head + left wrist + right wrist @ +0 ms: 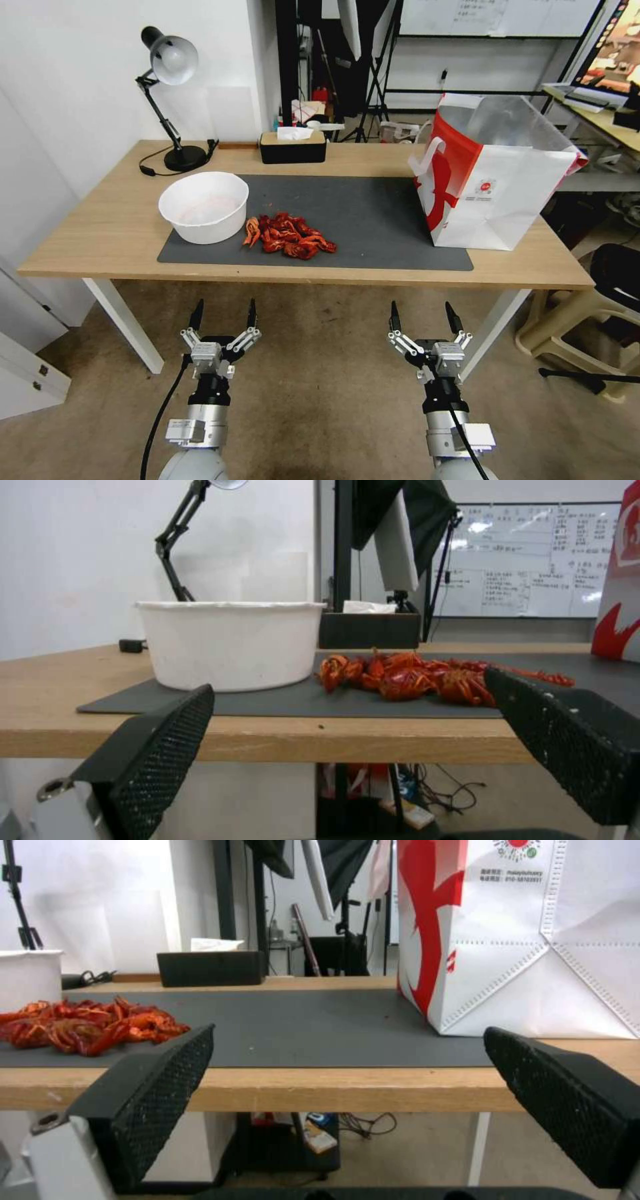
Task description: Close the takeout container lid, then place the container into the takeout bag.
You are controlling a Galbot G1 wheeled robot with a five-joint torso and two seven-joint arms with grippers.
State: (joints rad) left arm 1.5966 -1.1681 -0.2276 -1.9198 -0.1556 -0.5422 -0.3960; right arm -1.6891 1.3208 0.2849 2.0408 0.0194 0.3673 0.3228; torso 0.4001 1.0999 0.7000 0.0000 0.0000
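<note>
takeout bag [497, 180] beyond spread right gripper [425, 319]

Takeout bag [497, 190]: you have one large white paper bag, red on its side panel, with a white handle and a small red logo on the face toward you. It stands upright on the right end of the wooden table [87, 230], partly over the dark mat's [373, 213] right edge. Its mouth is open, showing a silvery lining.

From the right wrist view, the takeout bag [533, 965] shows stitched seams.
</note>
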